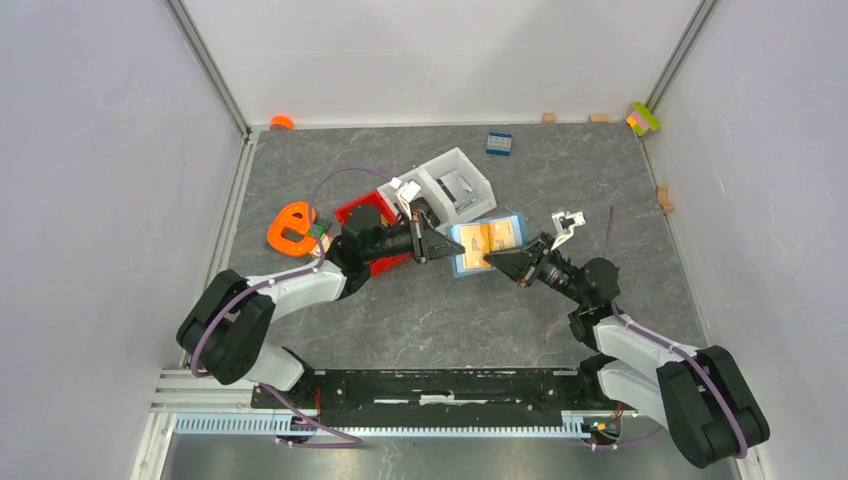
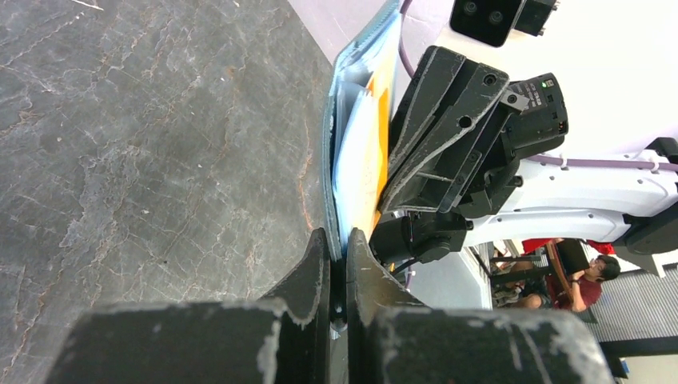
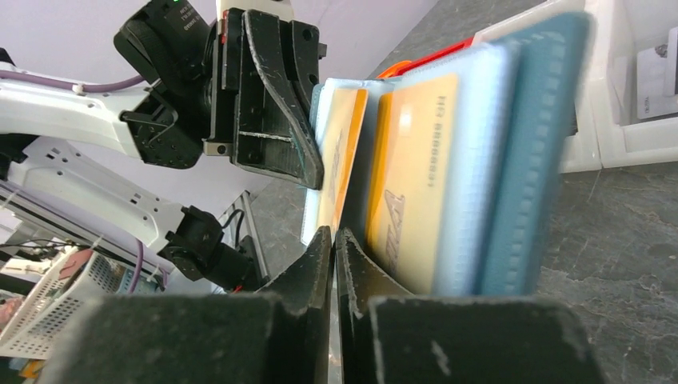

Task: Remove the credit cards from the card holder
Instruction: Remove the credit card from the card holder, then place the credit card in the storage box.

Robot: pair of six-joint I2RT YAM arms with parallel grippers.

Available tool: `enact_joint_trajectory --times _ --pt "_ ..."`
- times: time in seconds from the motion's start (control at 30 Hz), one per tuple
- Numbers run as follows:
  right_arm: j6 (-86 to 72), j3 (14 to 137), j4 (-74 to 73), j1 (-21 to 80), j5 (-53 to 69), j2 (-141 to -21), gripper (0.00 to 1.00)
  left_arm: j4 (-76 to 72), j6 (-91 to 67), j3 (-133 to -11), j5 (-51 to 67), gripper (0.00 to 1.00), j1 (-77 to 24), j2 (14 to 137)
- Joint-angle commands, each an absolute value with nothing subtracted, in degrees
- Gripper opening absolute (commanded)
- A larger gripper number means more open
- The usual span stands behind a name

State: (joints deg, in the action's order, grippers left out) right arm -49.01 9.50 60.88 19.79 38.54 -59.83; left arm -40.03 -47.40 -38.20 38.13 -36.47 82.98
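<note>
- Pinching the edge of the card holder, my left gripper has its jaws pressed together on the teal cover. The holder is held open in the air above the table, between my two arms.
- Both credit cards sit tucked in the pale pockets; none is out yet.
- My right gripper is at one card's edge, jaws almost together. I cannot tell whether they grip it.
- To do this well, I should bite only the card, not the pocket lip, then draw it straight along the pocket while my left side anchors firmly.
</note>
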Motion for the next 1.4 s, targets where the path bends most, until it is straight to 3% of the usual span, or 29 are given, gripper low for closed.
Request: enact_joint_trajectory --times 0.0,0.37,0.8,1.17,1.37 --pt "-50.8 9.8 67.6 20.6 41.8 -59.4 0.02 -43.0 -49.0 -38.8 38.9 0.03 -36.8 83.3" --pt "-41.8 10.2 47.4 18.7 30.6 -51.5 0.00 -31.9 -47.3 -37.2 29.4 0.02 -32.4 80.0" --pt "-40.3 10.2 45.8 18.0 29.6 -49.6 0.00 -24.0 -43.1 -35.3 18.8 0.02 -32.2 71.2" --pt "-40.9 12.4 52.4 22.9 32.7 -59.9 0.00 -19.9 -41.7 -25.5 -6.7 0.02 -32.3 47.2" --pt "-37.6 20.3 47.9 31.9 27.4 -70.3 0.00 -20.0 -41.7 -23.2 -10.2 0.02 -32.3 40.4"
